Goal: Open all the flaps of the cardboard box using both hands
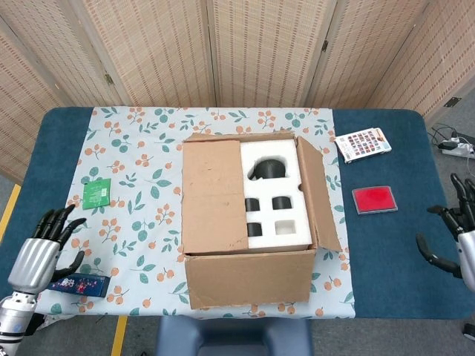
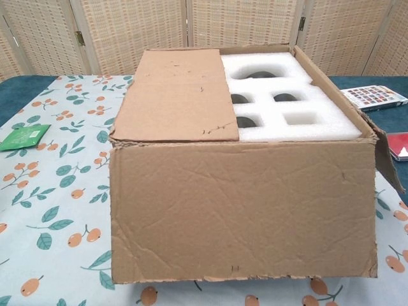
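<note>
The cardboard box (image 1: 249, 285) (image 2: 242, 210) stands in the middle of the floral cloth. Its left flap (image 1: 214, 196) (image 2: 178, 95) lies flat across the left half of the opening. The right flap (image 1: 318, 194) (image 2: 387, 162) hangs outward past the right wall. White foam (image 1: 276, 199) (image 2: 287, 102) with dark round items shows in the uncovered half. My left hand (image 1: 41, 256) is at the table's front left edge, fingers apart, holding nothing, far from the box. My right hand (image 1: 459, 236) is at the far right edge, fingers spread and empty. Neither hand shows in the chest view.
A blue packet (image 1: 78, 284) lies by my left hand. A green packet (image 1: 96, 193) (image 2: 24, 136) sits left of the box. A red flat case (image 1: 374, 199) (image 2: 398, 145) and a colourful card (image 1: 363, 142) (image 2: 375, 96) lie right of the box. Woven screens stand behind the table.
</note>
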Robot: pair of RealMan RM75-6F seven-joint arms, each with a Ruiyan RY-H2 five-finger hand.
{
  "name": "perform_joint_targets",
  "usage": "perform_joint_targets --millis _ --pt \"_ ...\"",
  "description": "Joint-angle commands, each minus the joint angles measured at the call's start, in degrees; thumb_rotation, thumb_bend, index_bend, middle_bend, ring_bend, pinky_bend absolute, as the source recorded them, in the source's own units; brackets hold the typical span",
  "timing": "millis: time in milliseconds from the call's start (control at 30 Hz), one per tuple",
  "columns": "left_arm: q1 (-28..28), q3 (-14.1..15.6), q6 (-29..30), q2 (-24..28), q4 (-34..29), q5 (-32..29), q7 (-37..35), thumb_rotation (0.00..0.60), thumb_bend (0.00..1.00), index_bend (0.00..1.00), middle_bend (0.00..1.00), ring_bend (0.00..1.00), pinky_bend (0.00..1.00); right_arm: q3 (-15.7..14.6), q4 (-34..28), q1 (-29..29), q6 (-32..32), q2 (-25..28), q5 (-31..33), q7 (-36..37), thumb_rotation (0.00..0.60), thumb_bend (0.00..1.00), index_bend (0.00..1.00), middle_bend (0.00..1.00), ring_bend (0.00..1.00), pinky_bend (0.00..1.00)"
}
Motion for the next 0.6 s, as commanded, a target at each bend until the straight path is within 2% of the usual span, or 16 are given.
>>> perform_joint_targets --millis 33,133,300,433,600 --pt "-5.0 -0.7 -5.2 2.4 -6.7 2.0 3.1 0.6 0.8 0.33 0.1 0.02 0.02 -1.9 7.2 -5.4 1.5 -6.4 -0.5 7.1 0.338 0.45 0.36 0.02 0.01 0.0" --pt "-9.0 -2.4 -10.7 2.8 -10.5 -0.2 2.9 0.6 0.87 0.4 0.11 0.01 0.0 -1.8 8.8 -6.1 0.4 -7.0 -0.2 10.6 0.35 0.45 0.36 0.01 0.0 0.0" --pt "-15.6 -5.7 -18.6 0.7 -13.1 -4.2 5.1 0.6 0.88 0.44 0.15 0.01 0.0 -1.0 10.8 -7.5 1.2 -7.0 -0.9 13.2 0.354 0.45 0.36 0.01 0.0 0.0" --pt "-19.8 -7.8 -21.9 -2.7 -11.9 -6.2 5.5 0.6 0.88 0.45 0.22 0.04 0.03 -0.2 11.5 -8.8 1.7 -6.6 -0.1 15.2 0.378 0.45 0.36 0.01 0.0 0.0" --pt "-24.4 -10.1 -24.0 -7.2 -8.6 -7.5 4.3 0.6 0.88 0.47 0.23 0.05 0.07 0.9 13.1 -10.6 2.7 -6.4 1.2 18.1 0.383 0.45 0.36 0.01 0.0 0.0"
